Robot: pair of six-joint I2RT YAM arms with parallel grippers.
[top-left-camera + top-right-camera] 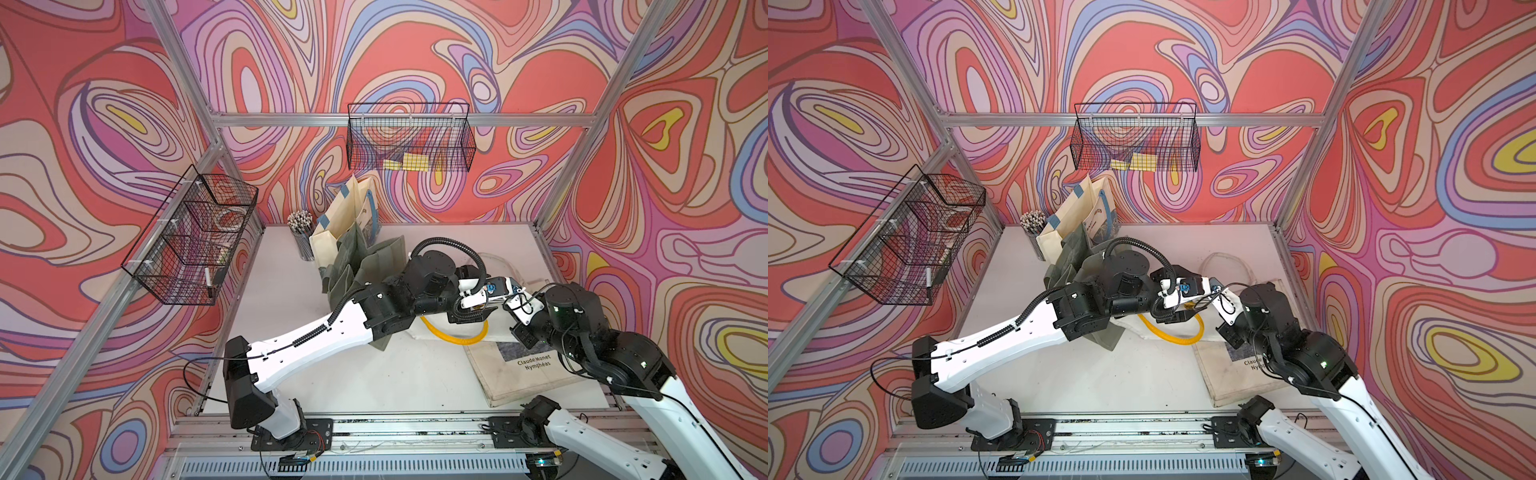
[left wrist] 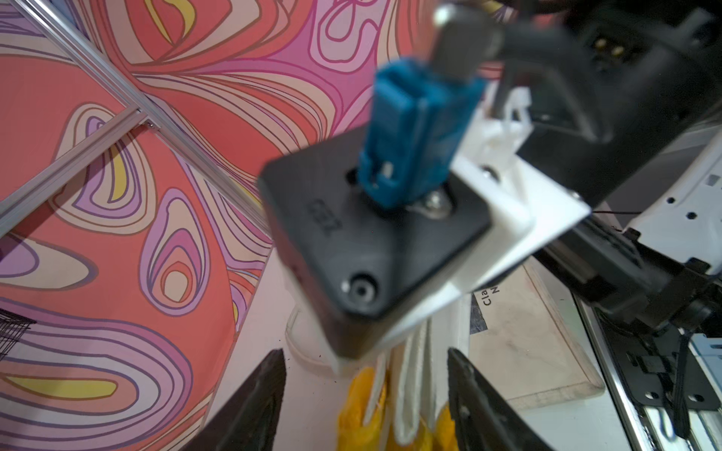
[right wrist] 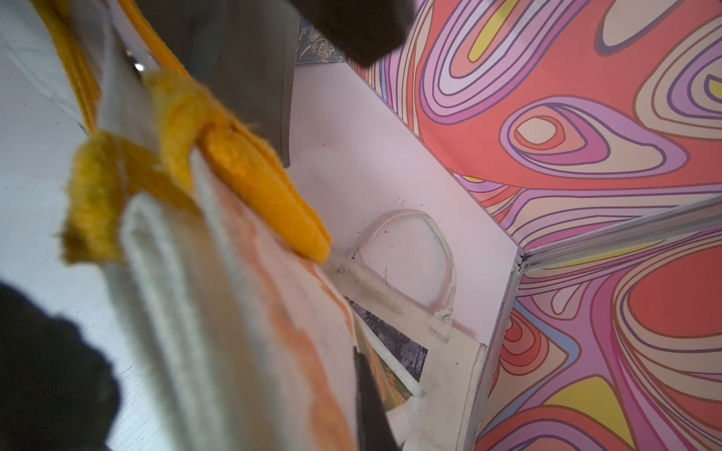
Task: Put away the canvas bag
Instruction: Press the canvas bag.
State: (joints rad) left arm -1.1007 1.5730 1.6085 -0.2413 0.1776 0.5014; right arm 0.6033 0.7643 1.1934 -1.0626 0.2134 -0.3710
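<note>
Yellow handles (image 3: 250,175) are crowding the right wrist lens, bunching over the folded cream top edge of the canvas bag (image 3: 168,296), which your right gripper (image 3: 218,371) is pinching with its jaws fully closed. Your left gripper (image 2: 365,363) is holding its fingers apart, 1 on either side of those handles. You are working mid-table, with the bag sitting just right of the green felt organizer (image 1: 374,257). 1 printed tote (image 1: 536,374) is lying flat close along the table's (image 1: 332,374) right edge, its corner reaching the front edge. Bare tabletop is lying open at front left, beneath your left arm.
</note>
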